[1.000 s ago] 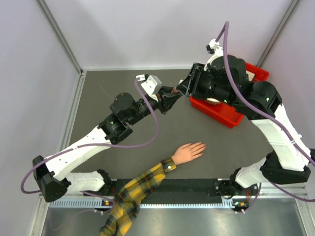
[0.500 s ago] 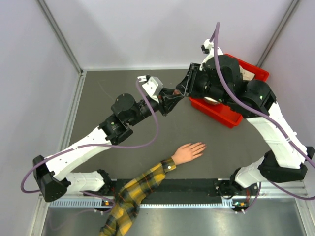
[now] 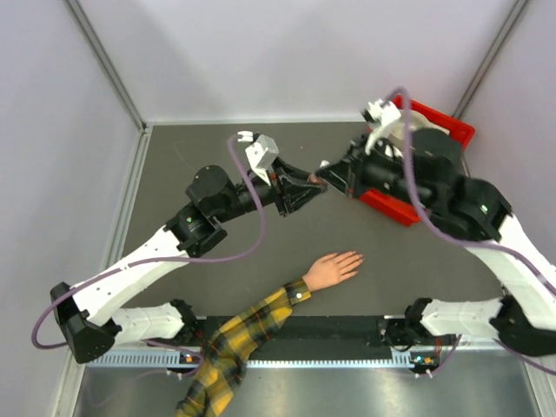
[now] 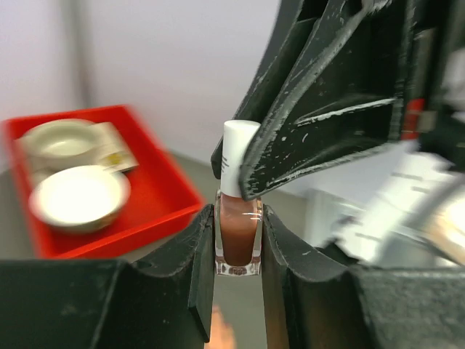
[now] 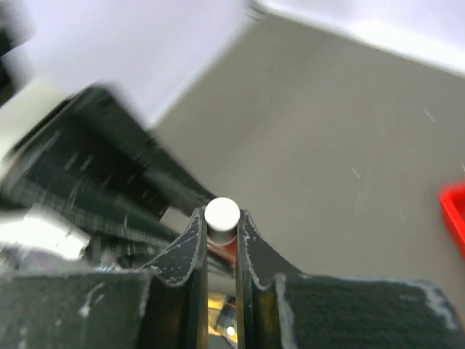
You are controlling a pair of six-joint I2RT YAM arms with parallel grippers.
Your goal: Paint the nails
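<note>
The pale peach mannequin hand (image 3: 332, 269) with a plaid sleeve (image 3: 236, 346) lies on the dark table, fingers pointing right; its nails are too small to make out. My left gripper (image 4: 238, 240) is shut on the small brown nail-polish bottle (image 4: 237, 236) and holds it in the air above the table's middle (image 3: 314, 182). My right gripper (image 5: 221, 222) is shut on the bottle's white cap (image 5: 221, 214), meeting the left gripper tip to tip (image 3: 334, 178). The cap also shows in the left wrist view (image 4: 235, 156).
A red tray (image 3: 395, 207) stands at the back right, partly hidden by the right arm; it holds white round dishes (image 4: 78, 196). Metal frame posts rise at the table's back corners.
The left gripper has kept hold of the bottle, and the right gripper has closed at its cap. The right arm has swung and rolled its wrist, its body shifting right and down; the left wrist has moved slightly down.
</note>
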